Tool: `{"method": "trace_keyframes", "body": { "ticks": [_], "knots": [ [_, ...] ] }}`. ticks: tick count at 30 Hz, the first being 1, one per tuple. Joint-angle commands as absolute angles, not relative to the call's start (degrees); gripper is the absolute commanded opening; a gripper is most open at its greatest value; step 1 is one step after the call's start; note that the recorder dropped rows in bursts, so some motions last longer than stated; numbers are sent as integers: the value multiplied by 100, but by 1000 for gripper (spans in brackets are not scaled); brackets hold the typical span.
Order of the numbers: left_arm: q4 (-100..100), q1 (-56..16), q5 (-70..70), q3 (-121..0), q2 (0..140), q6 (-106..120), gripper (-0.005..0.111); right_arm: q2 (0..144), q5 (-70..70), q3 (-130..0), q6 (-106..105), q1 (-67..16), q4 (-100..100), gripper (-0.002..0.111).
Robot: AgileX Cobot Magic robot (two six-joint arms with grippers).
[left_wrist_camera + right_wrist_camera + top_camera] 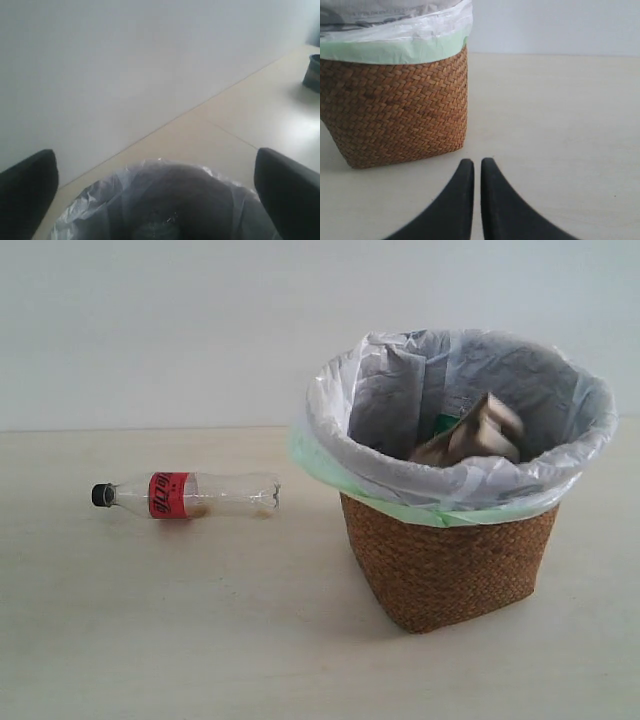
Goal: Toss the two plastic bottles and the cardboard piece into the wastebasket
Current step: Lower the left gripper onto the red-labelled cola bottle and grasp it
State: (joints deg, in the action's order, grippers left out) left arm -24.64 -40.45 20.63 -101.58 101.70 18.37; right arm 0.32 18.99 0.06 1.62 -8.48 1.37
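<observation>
One slim bottle [190, 495] lies outside wastebasket [440, 560]. Left gripper [157, 175] spread wide, empty; right gripper [477, 167] pinched nearly together, empty. Risk: round body rolls away from closing fingers.

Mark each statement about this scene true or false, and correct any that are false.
1. The red-label bottle lies on its side on the table. True.
2. The cardboard lies on the table. False: it sits inside the basket.
3. The left gripper is open. True.
4. The right gripper holds a bottle. False: it is shut and empty.
5. The basket has no liner. False: a plastic bag lines it.
</observation>
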Motion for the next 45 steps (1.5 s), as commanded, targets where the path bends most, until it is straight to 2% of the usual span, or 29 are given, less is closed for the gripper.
{"method": "trace_keyframes", "body": {
  "ticks": [1,8,19,24,40,45],
  "knots": [
    [-1950,-4017,2136,-10155,10156,1368,105,0,1845,0,131,-855,183,2],
    [-1565,-3895,2666,-10155,10096,1368,105,0,1845,0,131,-855,183,2],
    [1848,-3585,6082,-10155,10046,1368,105,0,1845,0,131,-855,183,2],
    [2356,-3534,6894,-10128,10306,1535,105,0,1845,0,131,-855,183,2],
    [2402,-3488,6996,-10128,12217,1864,105,0,1845,0,131,-855,183,2],
    [2497,-3459,6417,-10128,12470,2055,105,0,1845,0,131,-855,183,2]
  ]
}}
